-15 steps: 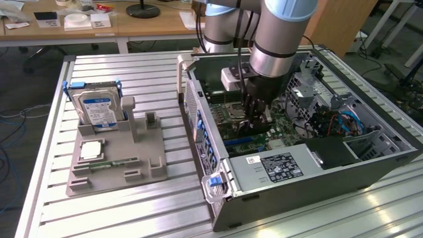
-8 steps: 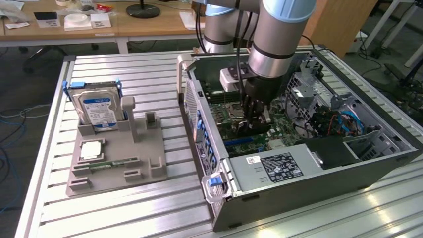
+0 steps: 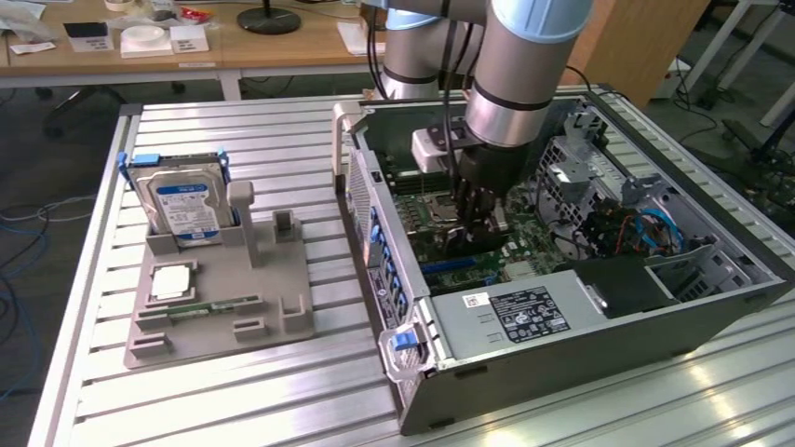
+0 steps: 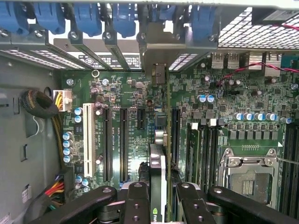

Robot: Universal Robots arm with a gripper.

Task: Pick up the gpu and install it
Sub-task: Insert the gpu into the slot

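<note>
A: Where is the claw (image 3: 478,228)?

B: Down inside the open computer case (image 3: 695,312), which lies on its side on the slatted metal surface (image 3: 249,410), on the half of it toward the exterior view's right. The arm (image 3: 516,84) reaches straight down into it, over the motherboard (image 3: 429,200).

A: And the gpu?

B: In the wrist view the gpu (image 4: 158,182) stands on edge between the two black fingers (image 4: 138,205), which are clamped on it from either side. The card runs away from the camera toward the case's rear wall. Its far end lines up with one of the bracket slots (image 4: 156,51) under the row of blue clips (image 4: 86,18).

A: Is it seated?

B: I cannot tell. It sits above the green motherboard (image 4: 131,98), just beside the long black expansion slots (image 4: 124,142), with the memory slots (image 4: 203,154) and the processor socket (image 4: 247,175) on its other side.

A: What else is on the surface?

B: A grey parts holder (image 3: 218,298) sits toward the exterior view's left edge. It carries a hard drive (image 3: 184,200) standing upright, a processor (image 3: 171,281) lying flat and a memory stick (image 3: 211,305) beside it.
</note>
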